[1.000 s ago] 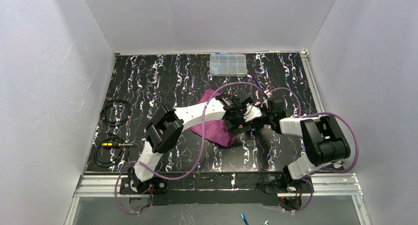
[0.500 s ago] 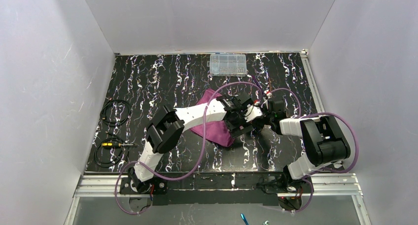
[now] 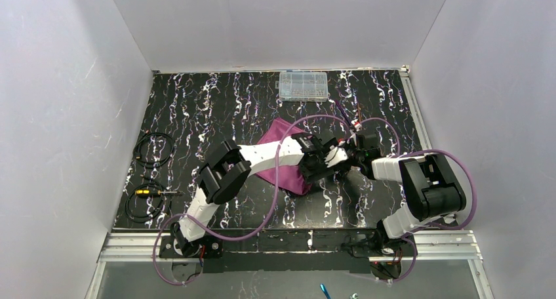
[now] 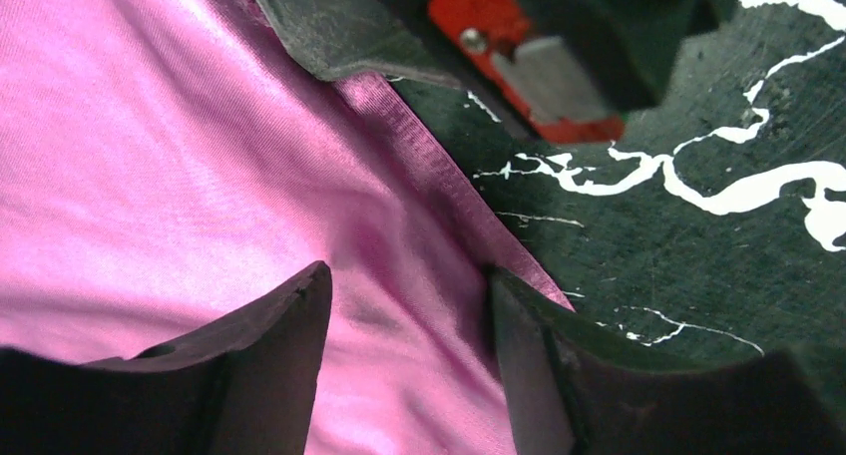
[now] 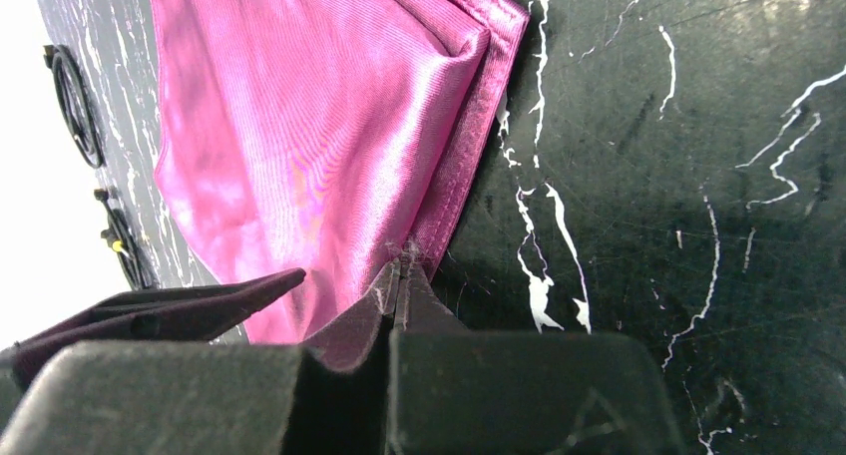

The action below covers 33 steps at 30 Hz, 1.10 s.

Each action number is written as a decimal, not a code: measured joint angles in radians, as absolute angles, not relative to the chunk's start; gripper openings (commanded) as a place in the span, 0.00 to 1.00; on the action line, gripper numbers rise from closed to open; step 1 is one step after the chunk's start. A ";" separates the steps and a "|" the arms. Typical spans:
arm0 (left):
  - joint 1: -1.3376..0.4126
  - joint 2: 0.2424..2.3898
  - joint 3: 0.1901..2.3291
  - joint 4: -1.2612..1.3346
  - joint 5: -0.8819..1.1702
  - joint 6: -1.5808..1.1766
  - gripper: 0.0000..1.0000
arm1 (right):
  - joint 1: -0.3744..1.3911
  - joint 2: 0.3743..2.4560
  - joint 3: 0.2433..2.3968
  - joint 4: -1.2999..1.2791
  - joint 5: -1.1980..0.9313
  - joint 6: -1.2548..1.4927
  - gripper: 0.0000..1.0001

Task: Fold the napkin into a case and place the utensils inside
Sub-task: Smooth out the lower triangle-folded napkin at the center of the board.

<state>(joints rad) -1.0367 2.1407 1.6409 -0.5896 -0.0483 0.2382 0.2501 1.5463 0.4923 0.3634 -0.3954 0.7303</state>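
The napkin (image 5: 299, 126) is lying folded in layers on the dark marbled desk (image 3: 197, 109), around its middle and a little to the right, with its stacked hems showing along the right edge. The right hand (image 5: 402, 273) is pinching that right edge near its near end, its two fingers pressed together on the hem with a few frayed threads sticking out at the tips. The left hand (image 4: 404, 360) is reaching in from the left across the cloth and is hovering low over the same edge, just beside the right hand; its fingers (image 4: 249, 375) are standing apart, one over the shiny cloth and the other over the border where cloth meets the desk, and whether they are touching the cloth cannot be told. At the far edge of the desk a clear compartment box (image 3: 303, 86) is sitting, well apart from the napkin. Off to the left, black cable coils (image 3: 154, 148) are lying near the wall.
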 measured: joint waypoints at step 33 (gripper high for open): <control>-1.056 2.141 1.663 -0.577 -0.102 0.181 0.00 | 0.250 1.561 0.431 0.493 -0.419 0.791 0.01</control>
